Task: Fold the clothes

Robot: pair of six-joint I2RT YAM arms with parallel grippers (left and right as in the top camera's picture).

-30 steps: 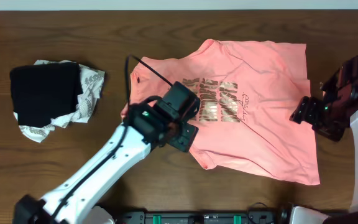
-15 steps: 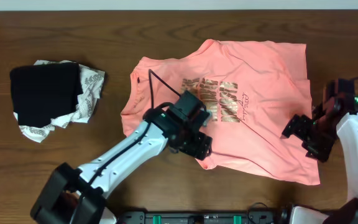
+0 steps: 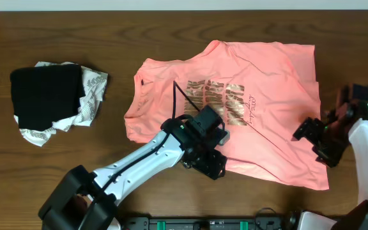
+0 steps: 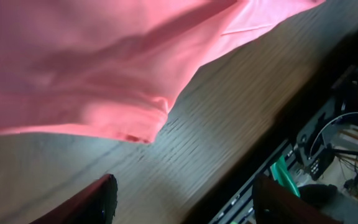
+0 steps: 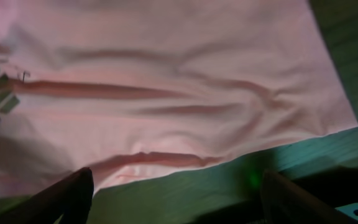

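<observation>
The salmon-pink T-shirt (image 3: 260, 121) with gold lettering lies spread on the brown table, its collar toward the left. My left gripper (image 3: 213, 167) is open and empty at the shirt's near left edge; in the left wrist view (image 4: 182, 205) a folded pink hem corner (image 4: 145, 127) lies just ahead of its fingers. My right gripper (image 3: 303, 131) is open and empty over the shirt's right side; in the right wrist view (image 5: 176, 199) the shirt's edge (image 5: 166, 158) sits just beyond the fingertips.
A black folded garment (image 3: 46, 94) rests on a white patterned cloth (image 3: 91, 89) at the far left. The table's front edge (image 4: 272, 134) runs close behind the left gripper, with cables and hardware below it.
My left gripper has moved right and toward the front edge, to the shirt's near hem. My right gripper has shifted slightly down and inward over the shirt's right side. The shirt lies as before.
</observation>
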